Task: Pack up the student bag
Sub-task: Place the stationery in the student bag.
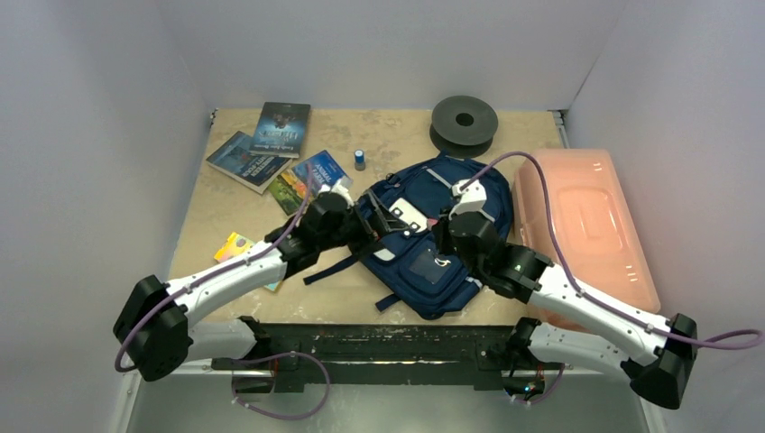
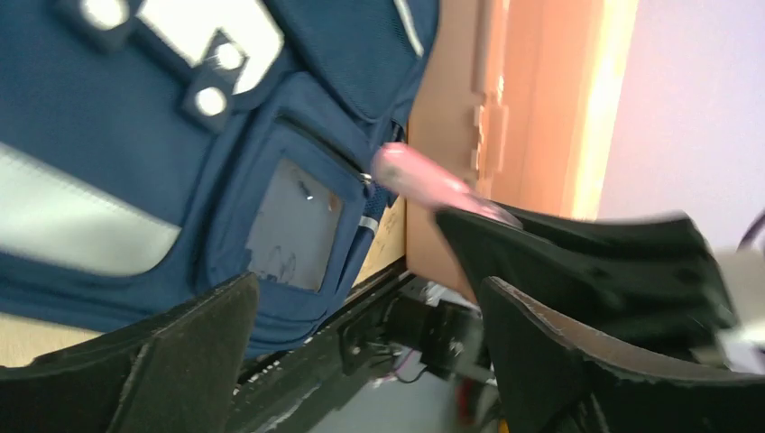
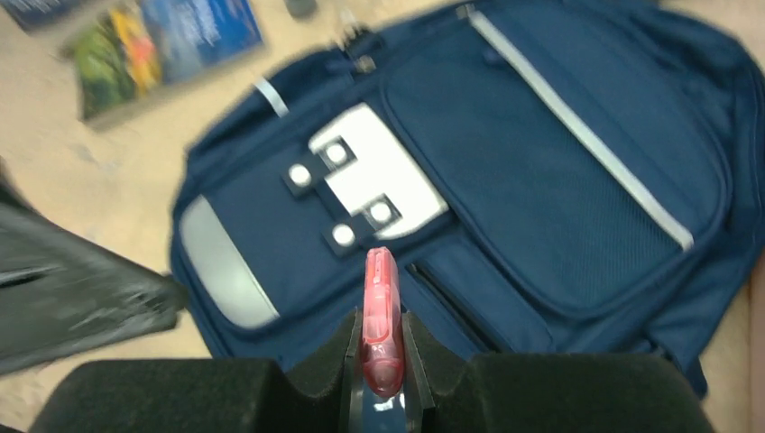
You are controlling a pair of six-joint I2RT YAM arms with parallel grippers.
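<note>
The navy student bag [image 1: 433, 262] lies flat mid-table, front pockets up; it also shows in the left wrist view [image 2: 108, 135] and the right wrist view [image 3: 559, 180]. My right gripper [image 3: 382, 361] is shut on a slim pink translucent plastic object [image 3: 381, 307], held edge-on above the bag's lower front pocket, below the white buckle patch [image 3: 374, 176]. In the top view the right gripper [image 1: 444, 240] is over the bag's middle. My left gripper [image 1: 372, 229] is over the bag's left edge, open and empty [image 2: 370, 361]. The pink object [image 2: 424, 180] shows ahead of it.
A pink translucent box [image 1: 586, 225] stands right of the bag. Books [image 1: 281, 126] [image 1: 244, 161] [image 1: 311, 176] lie at the back left, with a small blue bottle [image 1: 360, 160]. A black spool [image 1: 464, 122] sits at the back. A yellow booklet [image 1: 236, 246] lies near the left arm.
</note>
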